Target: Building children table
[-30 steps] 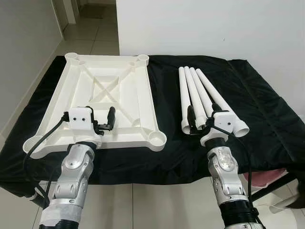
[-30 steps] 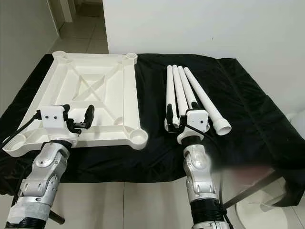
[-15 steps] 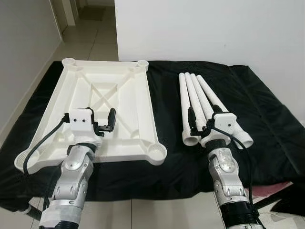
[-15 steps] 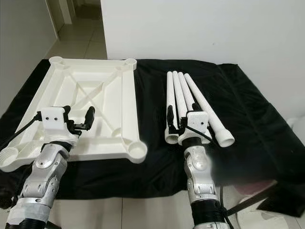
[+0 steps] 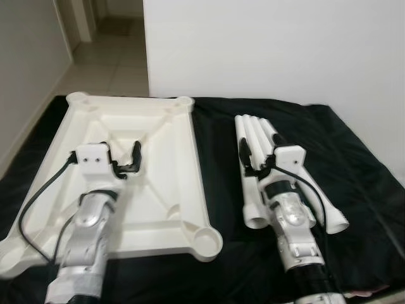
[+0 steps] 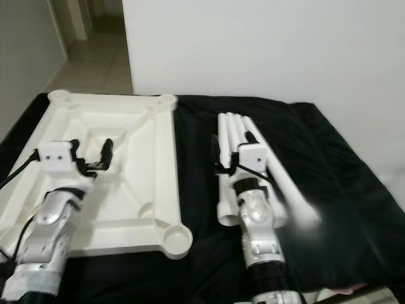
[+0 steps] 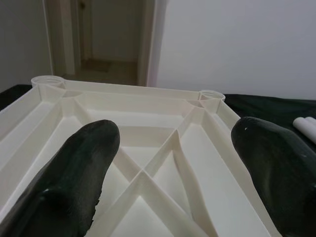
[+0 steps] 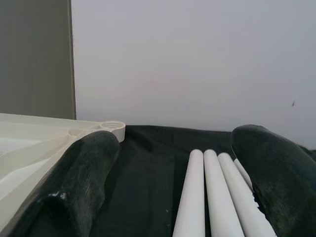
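Right gripper [image 5: 252, 158] hovers spread over the four legs [image 5: 253, 190], likely lining up to take one. Left gripper [image 5: 126, 161], also spread and empty, hangs above the upturned top [image 5: 177, 158], at nine o'clock from the legs, sockets up on the black tabletop [image 5: 354, 171].

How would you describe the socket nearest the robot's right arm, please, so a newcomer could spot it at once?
On the black cloth lies a white upturned tabletop beside four white legs. Of its round corner sockets, this socket sits at the near corner on the legs' side.
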You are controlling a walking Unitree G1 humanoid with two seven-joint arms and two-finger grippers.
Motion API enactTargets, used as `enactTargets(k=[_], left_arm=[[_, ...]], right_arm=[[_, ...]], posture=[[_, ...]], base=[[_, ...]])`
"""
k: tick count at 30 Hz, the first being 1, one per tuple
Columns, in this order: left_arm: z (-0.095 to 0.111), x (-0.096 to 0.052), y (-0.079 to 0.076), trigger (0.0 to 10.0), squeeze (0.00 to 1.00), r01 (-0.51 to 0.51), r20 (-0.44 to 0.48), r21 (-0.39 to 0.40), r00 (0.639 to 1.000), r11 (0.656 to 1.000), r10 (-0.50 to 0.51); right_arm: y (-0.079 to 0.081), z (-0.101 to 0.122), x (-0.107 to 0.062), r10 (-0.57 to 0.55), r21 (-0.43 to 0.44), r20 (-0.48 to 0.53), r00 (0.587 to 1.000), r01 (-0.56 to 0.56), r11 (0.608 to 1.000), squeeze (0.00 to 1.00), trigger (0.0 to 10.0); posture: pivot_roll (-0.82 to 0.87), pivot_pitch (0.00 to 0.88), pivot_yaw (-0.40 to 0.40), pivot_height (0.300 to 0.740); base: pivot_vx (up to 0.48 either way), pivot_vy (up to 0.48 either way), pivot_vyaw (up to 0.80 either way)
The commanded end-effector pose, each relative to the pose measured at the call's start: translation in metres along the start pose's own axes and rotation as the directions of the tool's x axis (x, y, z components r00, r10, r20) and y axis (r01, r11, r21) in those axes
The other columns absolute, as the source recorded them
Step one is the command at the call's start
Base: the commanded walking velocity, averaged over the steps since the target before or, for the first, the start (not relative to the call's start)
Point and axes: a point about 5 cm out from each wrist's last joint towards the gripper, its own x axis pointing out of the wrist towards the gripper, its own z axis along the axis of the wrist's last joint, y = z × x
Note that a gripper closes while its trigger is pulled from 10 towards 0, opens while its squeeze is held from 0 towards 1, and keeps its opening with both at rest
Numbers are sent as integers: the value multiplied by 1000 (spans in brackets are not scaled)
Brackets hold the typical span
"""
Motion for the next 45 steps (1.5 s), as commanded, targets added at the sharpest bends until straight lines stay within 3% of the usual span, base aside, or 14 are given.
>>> enactTargets(k=[1, 28, 45], left_arm=[[-2, -1, -6, 10000, 0, 26, -6, 6, 1000, 1000, -26], [-4, -2, -7, 10000, 0, 33, -30, -3, 999, 999, -34], [-5, -1, -6, 10000, 0, 36, -39, -6, 999, 999, -36]], right_arm=[[-6, -5, -5, -25, -6, -22, 999, 25, 1000, 0, 10000], [-5, -6, -7, -43, 2, -29, 999, 43, 999, 0, 10000], [-5, -8, -7, -49, 0, -37, 998, 49, 999, 0, 10000]], posture=[[7, 24, -40, 740], [2, 45, -28, 740], [2, 44, -27, 740]], base=[[0, 0, 0], [0, 0, 0], [0, 399, 0]])
